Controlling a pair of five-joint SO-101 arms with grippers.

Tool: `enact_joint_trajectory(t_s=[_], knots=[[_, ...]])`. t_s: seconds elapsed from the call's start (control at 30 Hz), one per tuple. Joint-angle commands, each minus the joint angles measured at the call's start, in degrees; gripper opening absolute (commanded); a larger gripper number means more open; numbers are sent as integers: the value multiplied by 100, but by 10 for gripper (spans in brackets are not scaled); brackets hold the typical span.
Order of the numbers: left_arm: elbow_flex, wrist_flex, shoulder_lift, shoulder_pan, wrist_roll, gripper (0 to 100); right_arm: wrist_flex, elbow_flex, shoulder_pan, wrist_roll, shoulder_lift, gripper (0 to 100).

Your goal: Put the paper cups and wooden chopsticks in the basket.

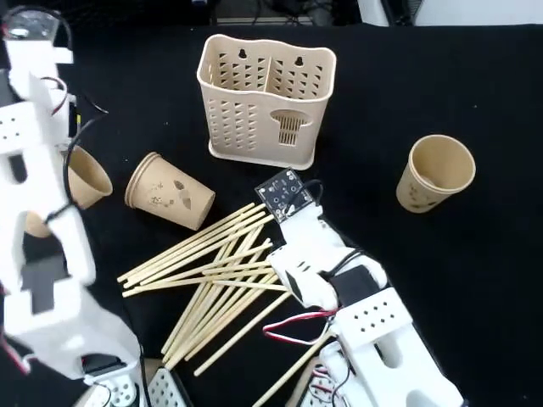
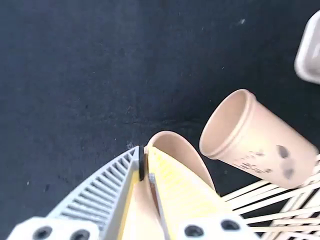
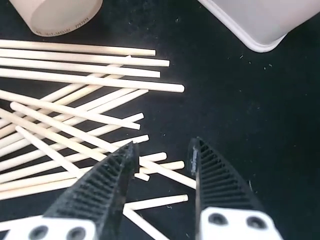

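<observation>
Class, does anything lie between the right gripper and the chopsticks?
Nothing visible does. The right gripper hangs open directly over the chopsticks, several ends lying right below it.

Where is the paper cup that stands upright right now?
In the high view the upright paper cup stands alone on the picture's right side, right of the basket and apart from the chopsticks.

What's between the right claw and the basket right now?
Bare black cloth, as the right wrist view shows: the open right claw hangs short of the basket, with the chopsticks spread below it and off to its side.
</observation>
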Motion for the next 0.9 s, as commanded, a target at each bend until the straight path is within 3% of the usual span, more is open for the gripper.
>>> enact_joint_trajectory(t_s=[0.0, 0.13, 0.4, 0.63, 0.87], knots=[[224, 26, -1257, 171, 422, 30, -105, -57, -44, -176, -31, 138], [1130, 26, -2189, 620, 607, 30, -26, -84, -35, -202, -497, 124], [2941, -686, -3921, 2088, 1046, 30, 1389, -1086, -79, -369, -1991, 236], [5077, -2664, -5820, 2888, 2119, 30, 1108, -1481, -79, -1495, -2132, 240], [7574, -4844, -7429, 3600, 2233, 30, 396, -1508, -79, -2171, -2132, 240]])
